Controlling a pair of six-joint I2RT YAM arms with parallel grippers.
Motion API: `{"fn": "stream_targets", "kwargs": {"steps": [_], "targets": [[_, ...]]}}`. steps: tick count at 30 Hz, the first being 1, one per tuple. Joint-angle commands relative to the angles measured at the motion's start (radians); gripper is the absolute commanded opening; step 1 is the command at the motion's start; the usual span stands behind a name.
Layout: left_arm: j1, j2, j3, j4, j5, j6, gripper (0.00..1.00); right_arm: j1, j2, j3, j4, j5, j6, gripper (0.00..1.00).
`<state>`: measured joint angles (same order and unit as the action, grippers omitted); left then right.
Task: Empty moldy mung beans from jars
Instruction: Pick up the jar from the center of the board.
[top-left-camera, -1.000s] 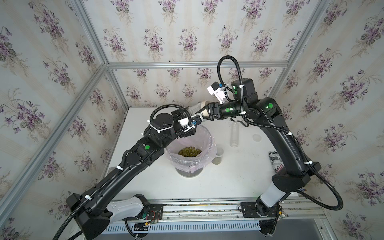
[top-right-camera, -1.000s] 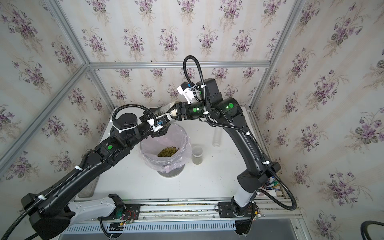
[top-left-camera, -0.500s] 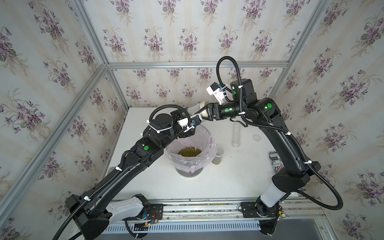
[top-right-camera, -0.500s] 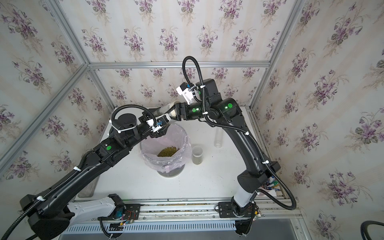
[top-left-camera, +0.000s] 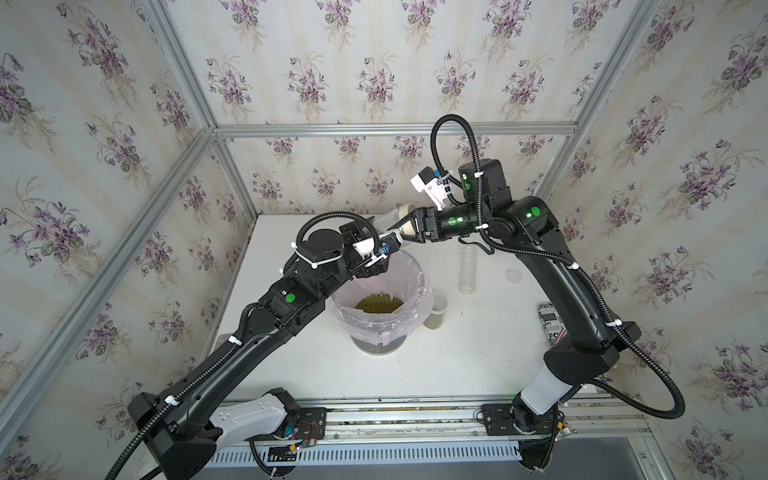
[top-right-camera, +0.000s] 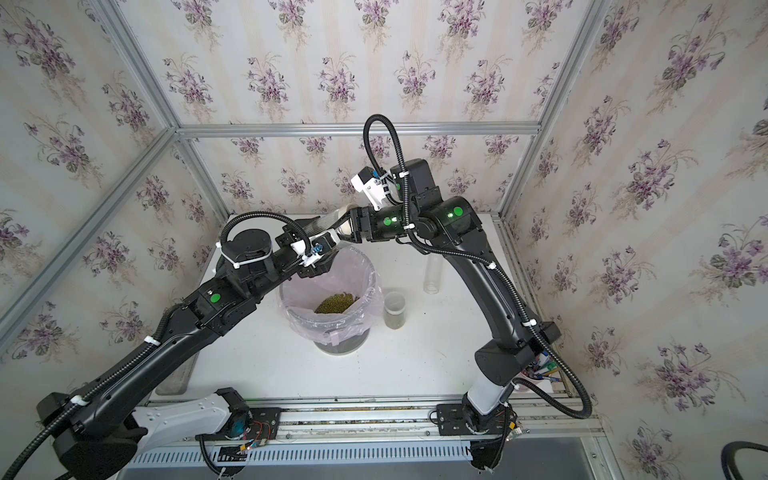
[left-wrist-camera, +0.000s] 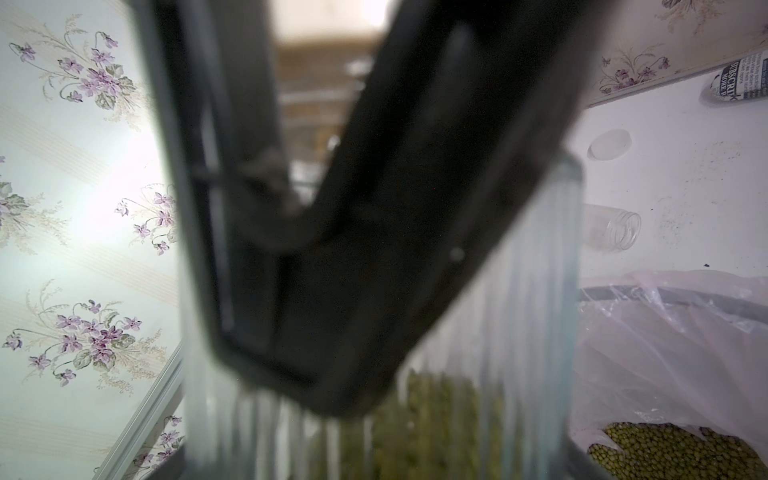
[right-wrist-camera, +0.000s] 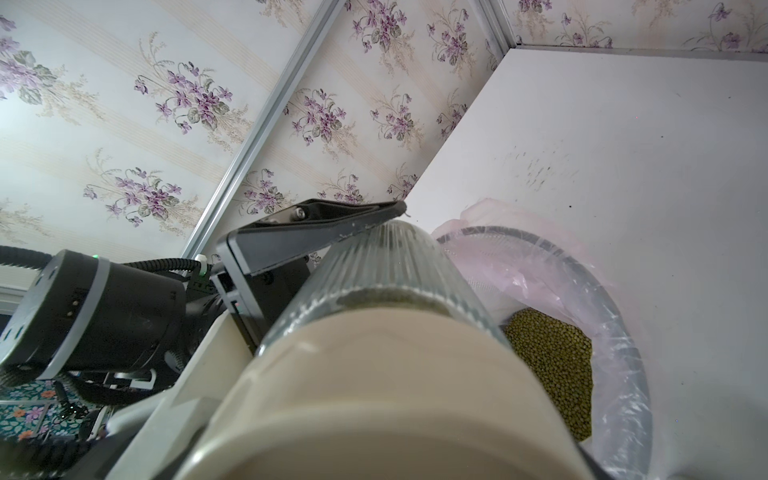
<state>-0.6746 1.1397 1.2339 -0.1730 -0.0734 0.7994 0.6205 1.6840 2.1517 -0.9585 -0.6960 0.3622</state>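
A ribbed clear jar (top-left-camera: 383, 218) with a tan lid (top-left-camera: 406, 209) hangs on its side over the far rim of the bag-lined bin (top-left-camera: 420, 291). My left gripper (top-left-camera: 368, 232) is shut on the jar's body. My right gripper (top-left-camera: 415, 222) is shut on the lid. In the right wrist view the lid (right-wrist-camera: 374, 395) fills the near part, and a left finger (right-wrist-camera: 324, 224) lies along the ribbed jar (right-wrist-camera: 386, 266). Mung beans (top-left-camera: 379, 302) lie heaped in the bin, and some show inside the held jar (left-wrist-camera: 436, 415). The right fingers are hidden in the right wrist view.
A small jar (top-left-camera: 436, 313) with some beans stands right of the bin. A tall clear jar (top-left-camera: 467, 268) and a loose round lid (top-left-camera: 514, 275) are further right. A printed can (top-left-camera: 548, 322) lies by the right arm. Walls close in at the back and sides.
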Motion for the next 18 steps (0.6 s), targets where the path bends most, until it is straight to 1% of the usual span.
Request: {"fn": "stream_targets", "kwargs": {"steps": [1, 8, 11, 13, 15, 17, 18], "targets": [[-0.002, -0.011, -0.004, 0.068, 0.059, -0.017, 0.00, -0.003, -0.003, 0.011, 0.068, -0.025, -0.024, 0.38], [-0.002, -0.012, -0.010, 0.072, 0.068, -0.022, 0.00, -0.010, -0.010, -0.019, 0.094, -0.051, -0.013, 0.38], [-0.002, -0.013, -0.009, 0.074, 0.073, -0.025, 0.00, -0.011, -0.009, -0.016, 0.086, -0.033, -0.017, 0.38], [-0.002, -0.009, -0.006, 0.074, 0.073, -0.026, 0.00, -0.009, -0.009, -0.016, 0.090, -0.041, -0.011, 0.43], [-0.001, -0.005, -0.005, 0.074, 0.069, -0.024, 0.00, -0.010, -0.016, -0.019, 0.105, -0.041, -0.001, 0.49], [-0.002, -0.003, -0.007, 0.072, 0.065, -0.023, 0.00, -0.010, -0.019, -0.018, 0.106, -0.039, 0.004, 0.59], [-0.002, -0.001, -0.007, 0.073, 0.063, -0.023, 0.00, -0.009, -0.021, -0.017, 0.107, -0.036, 0.004, 0.62]]}}
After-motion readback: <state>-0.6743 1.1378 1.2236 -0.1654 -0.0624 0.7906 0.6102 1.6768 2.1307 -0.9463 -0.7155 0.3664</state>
